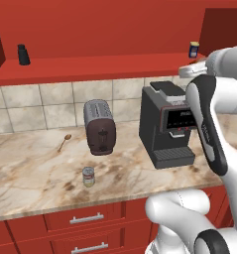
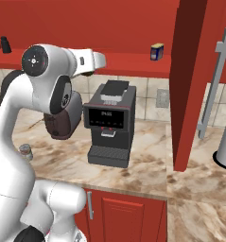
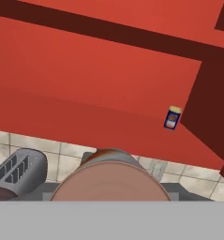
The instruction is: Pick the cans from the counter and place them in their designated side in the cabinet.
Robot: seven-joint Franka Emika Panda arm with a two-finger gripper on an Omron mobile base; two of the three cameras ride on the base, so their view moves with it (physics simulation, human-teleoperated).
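Observation:
A pinkish-brown and silvery can [image 3: 111, 176] fills the bottom middle of the hand view, close to the camera, and it hides the finger tips. My gripper [image 2: 99, 60] is shut on it, raised over the coffee machine and facing the cabinet's open red shelf [image 3: 85, 117]. In the left base view the hand [image 1: 190, 70] sits in front of the shelf's right end. The silvery can [image 1: 88, 176] with a pale label stands upright near the front of the counter [image 1: 35, 173]; it also shows behind my arm [image 2: 25, 152].
A blue-and-yellow can [image 1: 194, 49] stands at the shelf's right end and a black shaker [image 1: 23, 54] at its left. A toaster [image 1: 99, 126], a black coffee machine [image 1: 167, 124] and a wooden spoon [image 1: 64, 142] are on the counter. An open red cabinet door [image 2: 195, 80] hangs to the right.

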